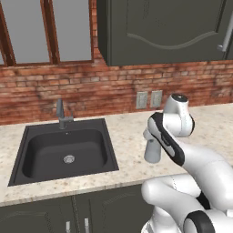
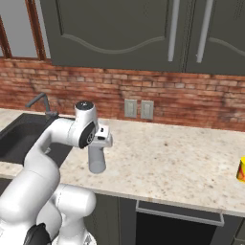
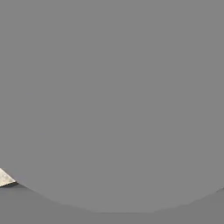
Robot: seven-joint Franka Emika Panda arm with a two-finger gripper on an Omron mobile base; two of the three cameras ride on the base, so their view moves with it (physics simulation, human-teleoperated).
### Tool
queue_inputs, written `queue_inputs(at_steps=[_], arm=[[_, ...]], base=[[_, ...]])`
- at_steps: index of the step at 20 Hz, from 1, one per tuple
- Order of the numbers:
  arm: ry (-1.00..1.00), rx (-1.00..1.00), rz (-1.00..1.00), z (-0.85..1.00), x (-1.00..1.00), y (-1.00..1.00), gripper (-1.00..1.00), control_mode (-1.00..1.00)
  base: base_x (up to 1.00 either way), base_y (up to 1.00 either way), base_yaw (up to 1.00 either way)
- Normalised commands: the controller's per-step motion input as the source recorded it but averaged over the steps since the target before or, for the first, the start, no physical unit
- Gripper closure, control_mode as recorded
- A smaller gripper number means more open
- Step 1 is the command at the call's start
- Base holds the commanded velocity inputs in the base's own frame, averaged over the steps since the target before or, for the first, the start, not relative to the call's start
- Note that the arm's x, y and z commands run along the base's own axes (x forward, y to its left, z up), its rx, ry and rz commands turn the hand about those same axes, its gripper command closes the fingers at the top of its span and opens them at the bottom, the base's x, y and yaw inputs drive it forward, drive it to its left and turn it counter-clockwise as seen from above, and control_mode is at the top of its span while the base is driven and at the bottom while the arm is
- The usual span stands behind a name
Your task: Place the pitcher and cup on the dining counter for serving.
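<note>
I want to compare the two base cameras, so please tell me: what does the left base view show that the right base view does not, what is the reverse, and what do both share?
Left base view alone: the whole sink basin with its drain, and the window panes above it.

Right base view alone: the cup at the far right edge of the counter, and an appliance handle under the counter.

Both: the pitcher held in the gripper, the faucet, the wall outlets, the brick wall and dark cabinets.
</note>
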Motion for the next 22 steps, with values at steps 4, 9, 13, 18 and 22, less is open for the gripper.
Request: queue_inputs(at_steps=[4,9,13,18,22], arm=[[-0.02,0.00,0.00,-0.30,0.22,0.00,-1.00,-1.00],[-0.04,0.00,0.00,-0.24,0.21,0.00,-1.00,-1.00],[-0.01,0.00,0.00,-0.19,0.08,0.00,1.00,-1.00],[0.00,0.00,0.00,-0.05,0.00,0.00,1.00,-1.00],[0.00,0.00,0.00,0.00,0.00,0.00,1.00,-1.00]], base=[[0.00,0.00,0.00],[0.00,0.00,0.00],[0.00,0.00,0.00],[0.00,0.00,0.00],[0.00,0.00,0.00]])
